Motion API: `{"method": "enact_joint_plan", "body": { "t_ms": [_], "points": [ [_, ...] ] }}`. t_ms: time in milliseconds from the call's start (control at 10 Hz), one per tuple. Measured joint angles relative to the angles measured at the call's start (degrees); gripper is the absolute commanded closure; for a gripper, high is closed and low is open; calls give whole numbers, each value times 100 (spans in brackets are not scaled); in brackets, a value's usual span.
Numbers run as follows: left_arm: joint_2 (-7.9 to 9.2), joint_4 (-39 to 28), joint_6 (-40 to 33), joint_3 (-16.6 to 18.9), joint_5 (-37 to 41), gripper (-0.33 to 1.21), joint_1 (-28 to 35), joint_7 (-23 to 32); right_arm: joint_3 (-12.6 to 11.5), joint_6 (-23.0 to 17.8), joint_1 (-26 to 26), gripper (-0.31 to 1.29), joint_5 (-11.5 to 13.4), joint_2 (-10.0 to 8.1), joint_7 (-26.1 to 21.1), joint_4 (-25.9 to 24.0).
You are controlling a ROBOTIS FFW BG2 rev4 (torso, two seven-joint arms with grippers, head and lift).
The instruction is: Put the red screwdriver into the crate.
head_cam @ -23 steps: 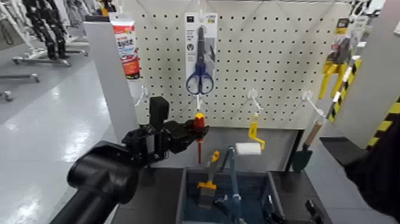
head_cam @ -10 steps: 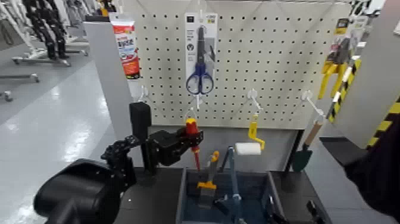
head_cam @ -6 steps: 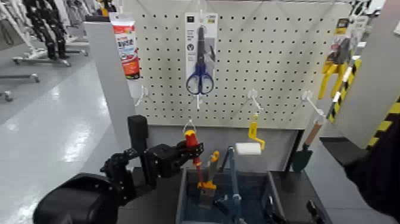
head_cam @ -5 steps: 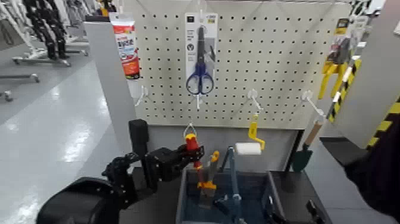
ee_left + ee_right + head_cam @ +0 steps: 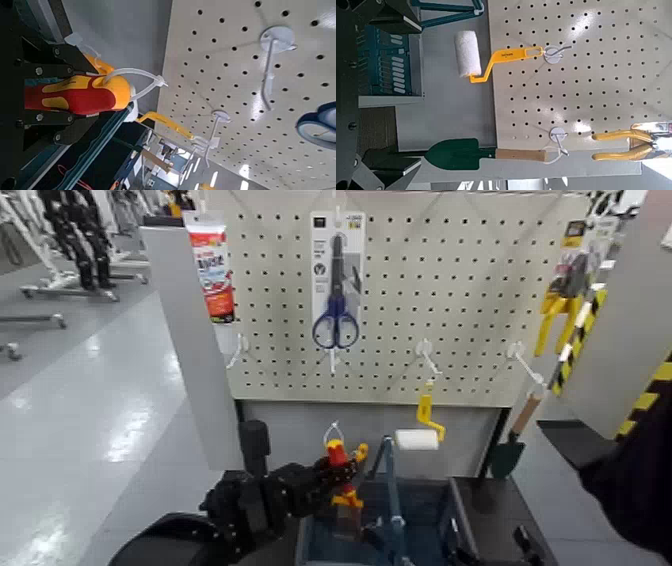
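Along the back, pegboard [image 5: 450,300]: pale perforated panel behind the work area, carrying hooks and hung tools.
Crate [image 5: 315,530]: dark blue-grey bin at the near edge of the head view, below the pegboard, with several tools lying inside.
Left gripper [image 5: 335,475]: reaching in from the near left, at the crate's left wall; its black fingers [image 5: 47,131] are pinched on the red handle from both sides.
Right gripper: its black fingertips show at the bottom edge of the head view, by the crate's right side, and its own wrist view shows its fingers wide apart; open, with nothing between them.
Scissors [image 5: 336,310]: blue-handled, in a card pack, hanging high on the pegboard.
Trowel [image 5: 486,154]: green blade, wooden handle, hanging from a white hook.
Paint roller [image 5: 417,439]: white roller on a yellow handle, hanging beside the trowel.
Red screwdriver [image 5: 335,462]: upright in the left gripper, handle up with a white loop on top, over the crate's left rear part.
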Motion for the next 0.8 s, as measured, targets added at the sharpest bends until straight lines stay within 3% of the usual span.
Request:
{"method": "enact_joint_plan", "body": {
  "t_ms": [300, 500, 600, 700, 800],
  "points": [
    [-27, 360, 90, -395, 377, 111, -170, 123, 8, -16, -5, 13, -8, 2, 1, 15],
    [-20, 444, 102, -503, 719, 101, -171, 202, 8, -23, -5, 13, -9, 1, 4, 17],
    [-18, 463, 102, -512, 843, 82, -169, 239, 8, -27, -5, 13, -14, 1, 3, 15],
    [-13, 465, 98, -504, 945, 42, -150, 302, 8, -27, -4, 13, -17, 1, 1, 10],
    [-2, 445, 59, -493, 1044, 14, -110, 414, 7, -27, -4, 13, -20, 1, 3, 8]
  ]
}}
